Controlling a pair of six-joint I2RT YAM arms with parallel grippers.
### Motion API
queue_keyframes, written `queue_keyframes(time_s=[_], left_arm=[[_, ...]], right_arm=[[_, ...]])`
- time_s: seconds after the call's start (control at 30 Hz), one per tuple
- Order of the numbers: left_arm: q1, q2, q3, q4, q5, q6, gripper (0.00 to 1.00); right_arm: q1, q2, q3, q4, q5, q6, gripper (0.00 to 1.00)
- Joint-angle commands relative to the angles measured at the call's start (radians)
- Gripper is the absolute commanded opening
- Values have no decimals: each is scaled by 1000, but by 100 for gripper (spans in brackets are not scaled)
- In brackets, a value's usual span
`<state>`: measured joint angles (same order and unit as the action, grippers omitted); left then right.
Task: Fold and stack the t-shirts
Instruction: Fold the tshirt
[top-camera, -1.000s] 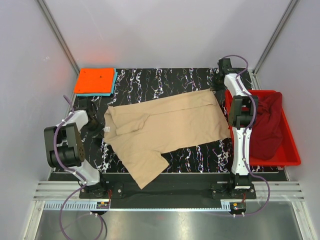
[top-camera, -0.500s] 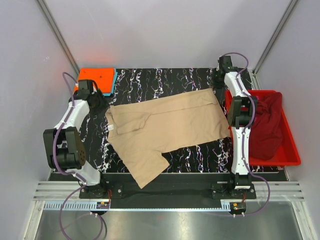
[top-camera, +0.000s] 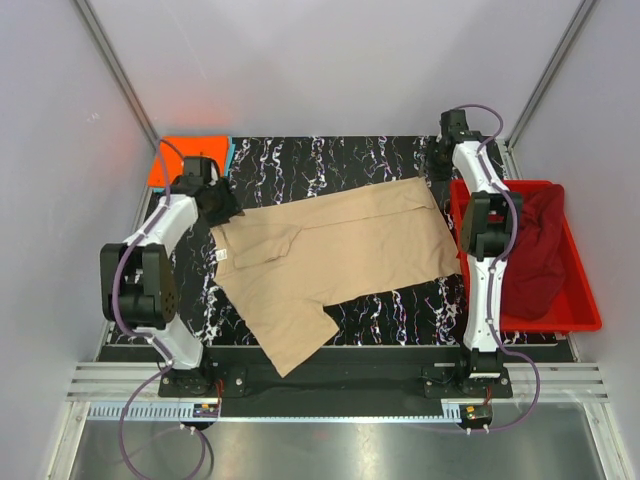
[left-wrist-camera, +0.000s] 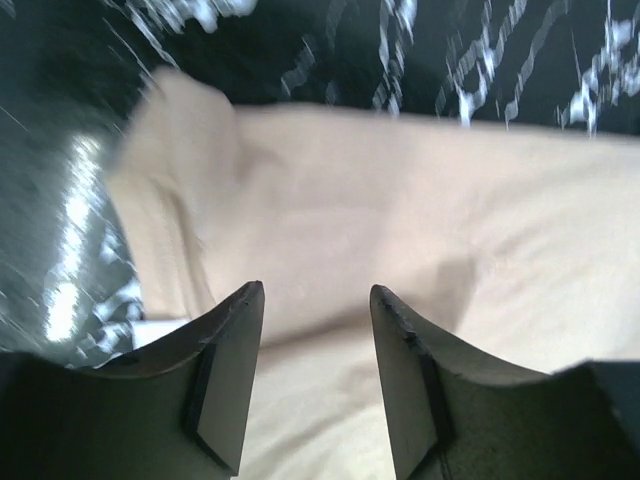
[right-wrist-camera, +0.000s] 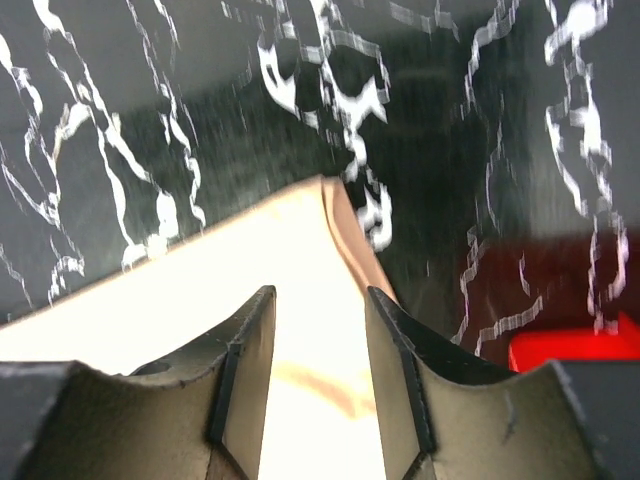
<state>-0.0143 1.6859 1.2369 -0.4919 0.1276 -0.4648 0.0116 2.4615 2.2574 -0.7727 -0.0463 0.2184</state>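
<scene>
A large tan t-shirt (top-camera: 335, 255) lies spread flat across the black marbled table, one sleeve hanging toward the near edge. My left gripper (top-camera: 225, 207) is open just above the shirt's far-left corner; the left wrist view shows tan cloth (left-wrist-camera: 420, 230) between and beyond the open fingers. My right gripper (top-camera: 437, 172) is open over the shirt's far-right corner (right-wrist-camera: 320, 215). A folded orange t-shirt (top-camera: 172, 165) lies on a light blue one (top-camera: 229, 152) at the far left. A maroon t-shirt (top-camera: 535, 250) is heaped in the red bin.
The red plastic bin (top-camera: 585, 310) stands along the table's right side, beside the right arm. White walls enclose the table on three sides. A white label (top-camera: 222, 257) shows at the shirt's left edge.
My left arm has swung from the near left side toward the back, and its gripper now sits at the tan shirt's far-left corner, partly covering the orange stack. The right arm barely moved.
</scene>
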Motion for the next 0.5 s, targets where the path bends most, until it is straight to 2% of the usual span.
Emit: queue_keyframes(time_s=[0.0,0.17,0.23,0.37,0.47], left_arm=[[-61,-141,-85,-37,-11,-6,52],[-78,-245,-207,-74,-10,-14,47],[-78,-281,-258,-62,56,-5,45],[-85,-282,-293,-68,58,2,48],[-69,-253,-293,-60,-2,-9,49]], right_arm=[[-2,-136,-67,-24,-3,44,47],[-4,-199,-208,-5,-75,88,36],[-4,-216,-258,-10,-85,90,30],[4,-259,-347,19,-84,76,30],[11,-253,-360,18,-87,64,32]])
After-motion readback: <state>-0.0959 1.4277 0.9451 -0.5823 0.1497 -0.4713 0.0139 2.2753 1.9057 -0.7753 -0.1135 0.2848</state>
